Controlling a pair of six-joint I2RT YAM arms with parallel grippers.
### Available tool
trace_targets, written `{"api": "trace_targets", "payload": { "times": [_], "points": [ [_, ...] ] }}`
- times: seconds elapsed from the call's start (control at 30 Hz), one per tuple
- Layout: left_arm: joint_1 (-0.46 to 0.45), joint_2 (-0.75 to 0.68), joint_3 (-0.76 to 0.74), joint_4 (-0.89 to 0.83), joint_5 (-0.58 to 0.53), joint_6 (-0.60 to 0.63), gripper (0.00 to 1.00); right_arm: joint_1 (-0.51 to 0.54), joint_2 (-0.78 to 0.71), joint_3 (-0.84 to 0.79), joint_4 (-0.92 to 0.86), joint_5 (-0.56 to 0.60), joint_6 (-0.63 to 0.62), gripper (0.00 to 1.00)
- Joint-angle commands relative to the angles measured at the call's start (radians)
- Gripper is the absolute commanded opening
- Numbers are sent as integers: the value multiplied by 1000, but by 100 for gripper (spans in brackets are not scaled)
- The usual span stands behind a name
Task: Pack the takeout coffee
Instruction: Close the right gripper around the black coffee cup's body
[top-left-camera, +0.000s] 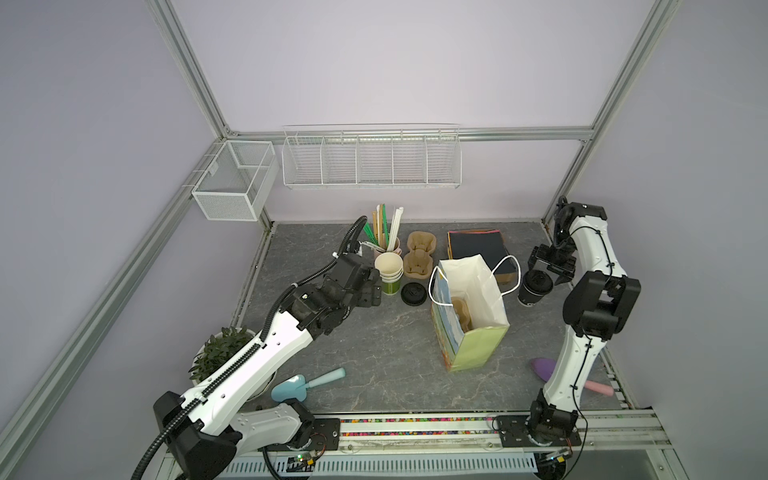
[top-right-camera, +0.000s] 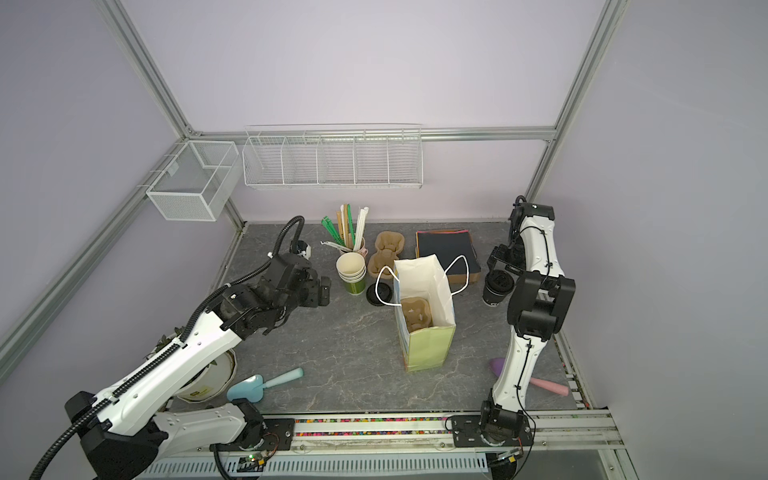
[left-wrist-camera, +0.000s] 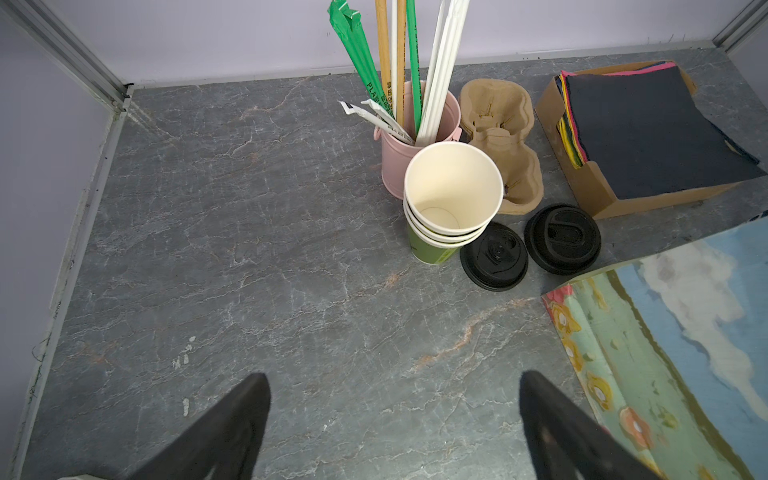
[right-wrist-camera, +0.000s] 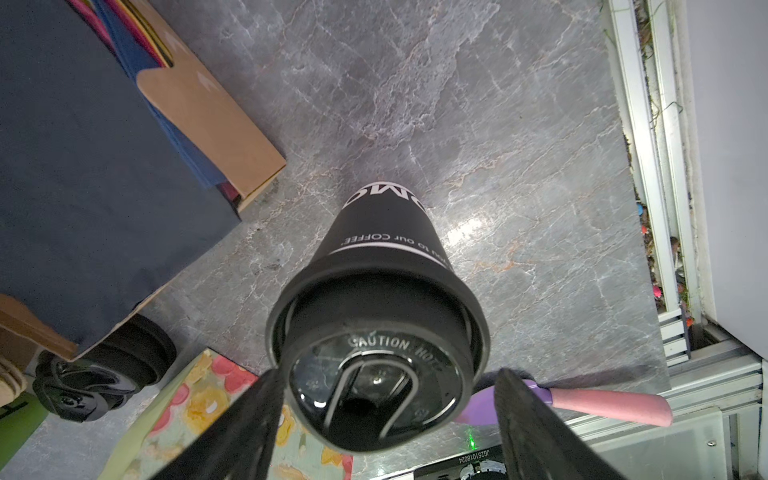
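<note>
Takeout coffee (top-left-camera: 536, 286), black lidded paper cup, stands upright on surface (top-left-camera: 374, 353) just beside bag (top-left-camera: 478, 345), right pincer (right-wrist-camera: 388, 376) open astride its lid (right-wrist-camera: 374, 316), left pincer (left-wrist-camera: 392, 378) open, empty; probably light, crushable, so grip sidewall under lid gently.

The flower-printed paper bag (top-left-camera: 478, 349) stands mid-table, with a brown moulded-pulp cup carrier (top-left-camera: 461, 309) in it. Left of the bag lie loose black plastic lids (top-left-camera: 412, 294), then a stack of lidless green paper cups (top-left-camera: 390, 274) — behind these, a pink metal bucket of straws (left-wrist-camera: 392, 166) and spare pulp carriers (top-left-camera: 420, 253). Behind the bag sits a cardboard box of dark sheets (left-wrist-camera: 602, 195); right of it, the black lidded paper cup (top-left-camera: 534, 289).
</note>
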Motion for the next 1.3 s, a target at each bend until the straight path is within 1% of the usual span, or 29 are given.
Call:
{"api": "trace_targets", "payload": {
  "times": [0.0, 0.17, 0.37, 0.5, 0.63, 0.73, 0.97, 1.13, 1.27],
  "points": [
    [4, 8, 33, -26, -11, 18, 94, 7, 24, -8, -1, -2, -11, 82],
    [4, 10, 30, -26, -13, 18, 93, 17, 17, 20, -6, 4, -8, 84],
    [4, 9, 31, -23, -11, 19, 94, 20, -2, 45, -6, -23, -5, 86],
    [5, 10, 31, -22, -11, 20, 94, 22, -5, 37, -10, 4, -4, 86],
    [4, 11, 30, -22, -11, 21, 94, 22, 6, 6, -14, 59, -1, 86],
    [4, 9, 30, -23, -11, 22, 93, 21, 16, -8, -7, 50, -1, 86],
    [4, 10, 29, -23, -15, 22, 93, 23, 17, -8, 3, 23, -5, 83],
    [4, 12, 30, -24, -17, 22, 93, 23, 28, -15, 3, 40, -4, 83],
    [4, 12, 30, -24, -17, 22, 93, 24, 28, -24, 13, 29, -5, 82]
  ]
}}
